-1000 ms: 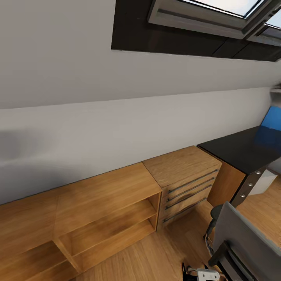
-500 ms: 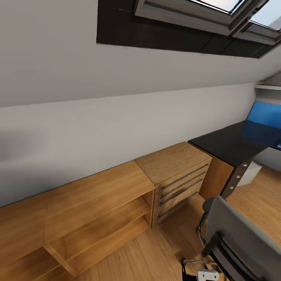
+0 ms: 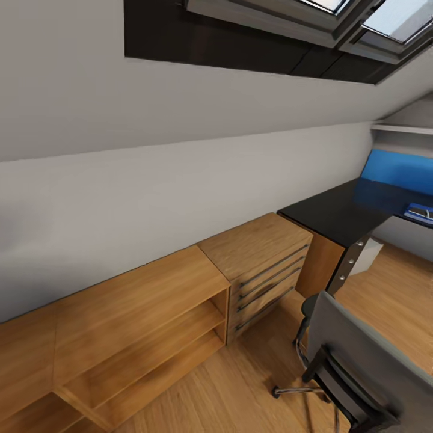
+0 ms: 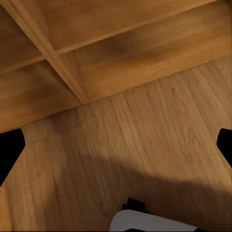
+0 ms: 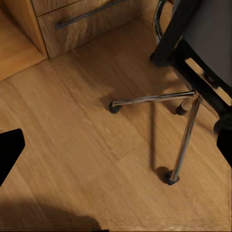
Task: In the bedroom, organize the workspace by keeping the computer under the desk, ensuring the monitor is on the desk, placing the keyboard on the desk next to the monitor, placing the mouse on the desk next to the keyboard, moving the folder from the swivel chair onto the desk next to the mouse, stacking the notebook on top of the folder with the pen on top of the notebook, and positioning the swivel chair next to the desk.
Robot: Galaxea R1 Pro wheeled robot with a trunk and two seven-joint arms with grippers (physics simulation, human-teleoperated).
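Observation:
The grey swivel chair [image 3: 361,367] stands at the lower right of the head view, its back toward me. Beyond it is the black-topped desk [image 3: 334,213] with a blue panel behind it. A small blue item [image 3: 419,211] lies on the desk at the picture's edge; I cannot tell what it is. In the right wrist view the chair's chrome legs [image 5: 159,99] spread over the wood floor, and my right gripper [image 5: 118,145] is open and empty above them. My left gripper [image 4: 116,147] is open over bare floor beside a shelf unit.
A wooden chest of drawers [image 3: 264,258] stands against the wall left of the desk. A low open shelf unit [image 3: 138,319] continues to its left. Skylight windows [image 3: 270,18] sit in the sloped wall above. Wood floor [image 3: 240,385] lies between me and the furniture.
The whole head view has shifted left, so the camera has turned right. More of the desk, blue panel and chair now shows. The gripper seen at the bottom edge earlier is out of frame.

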